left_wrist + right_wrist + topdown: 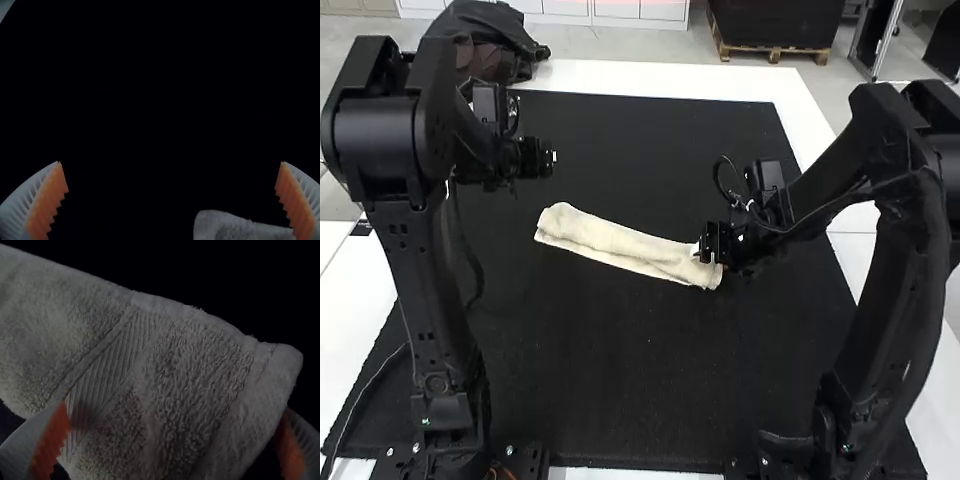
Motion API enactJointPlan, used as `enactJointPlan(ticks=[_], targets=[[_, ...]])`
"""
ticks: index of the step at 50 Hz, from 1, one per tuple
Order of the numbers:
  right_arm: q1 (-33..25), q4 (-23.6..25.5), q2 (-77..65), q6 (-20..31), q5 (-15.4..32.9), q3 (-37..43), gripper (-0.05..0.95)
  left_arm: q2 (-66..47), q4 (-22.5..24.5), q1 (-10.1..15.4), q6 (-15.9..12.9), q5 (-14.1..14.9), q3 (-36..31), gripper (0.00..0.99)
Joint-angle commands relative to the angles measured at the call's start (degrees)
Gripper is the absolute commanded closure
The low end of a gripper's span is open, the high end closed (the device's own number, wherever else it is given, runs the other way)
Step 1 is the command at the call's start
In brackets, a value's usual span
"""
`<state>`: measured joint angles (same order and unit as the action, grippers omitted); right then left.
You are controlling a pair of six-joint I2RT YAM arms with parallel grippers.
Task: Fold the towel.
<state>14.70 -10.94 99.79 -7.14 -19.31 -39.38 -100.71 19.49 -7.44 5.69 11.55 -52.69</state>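
White table [670, 78] shows along the far, left, right and near sides of the mat [620, 400], which you can see is black, flat and spread beneath the whole work. Your left arm [430, 300] stands at the mat's near left corner and your right arm [905, 290] at its near right. You have a dark, crumpled bundle [485, 45] just beyond the mat's far left corner; whether it rests on the table, you cannot tell.

Your towel [610, 240] is cream and lies near the middle of the mat, folded into a long, narrow strip. It slants, with its left end nearer the mat's far edge than its right end. How many layers it has, you cannot tell.

Your left gripper [553, 157] hangs above the far left part of the mat, its fingers [47, 200] wide apart with nothing between them. Your right gripper [708, 243] is at the towel's right end, right of the mat's middle. From the right wrist view you can see its fingers [54, 440] wide apart, with the towel's end between them, and a ribbed band [112, 357] crossing the cloth near its hem.
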Motion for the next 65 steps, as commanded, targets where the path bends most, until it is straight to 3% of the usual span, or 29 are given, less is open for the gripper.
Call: enactJointPlan(ticks=[1,8,11,14,20,41,65], targets=[[1.91,-0.49,1.90,-0.95,-0.55,-0.44,0.00,2.36,-0.06,-0.38,0.81,-0.39,-1.98,0.026],[2.62,-1.98,4.27,-0.95,-0.55,-0.26,0.01,3.15,-1.29,-0.38,1.51,-0.48,-1.89,0.026],[2.62,-2.68,5.94,-0.95,-0.55,-0.26,0.08,3.67,-1.82,-0.38,1.51,-0.39,-1.81,0.026],[2.62,-3.74,7.79,-0.77,-1.61,-0.18,0.27,4.38,-2.08,-0.38,1.51,-0.39,-1.63,0.026],[2.62,-4.44,11.04,-0.60,-6.97,-0.53,0.93,5.34,-2.96,-0.73,1.69,-0.21,-1.54,0.026],[0.77,2.50,-0.30,-1.48,-9.34,-1.49,0.92,6.75,-4.72,-2.84,1.78,-0.21,-1.45,0.026],[-3.19,10.59,-9.00,-1.21,-9.43,-8.09,0.92,8.86,-7.00,-2.58,1.86,-0.30,-1.28,0.026]])
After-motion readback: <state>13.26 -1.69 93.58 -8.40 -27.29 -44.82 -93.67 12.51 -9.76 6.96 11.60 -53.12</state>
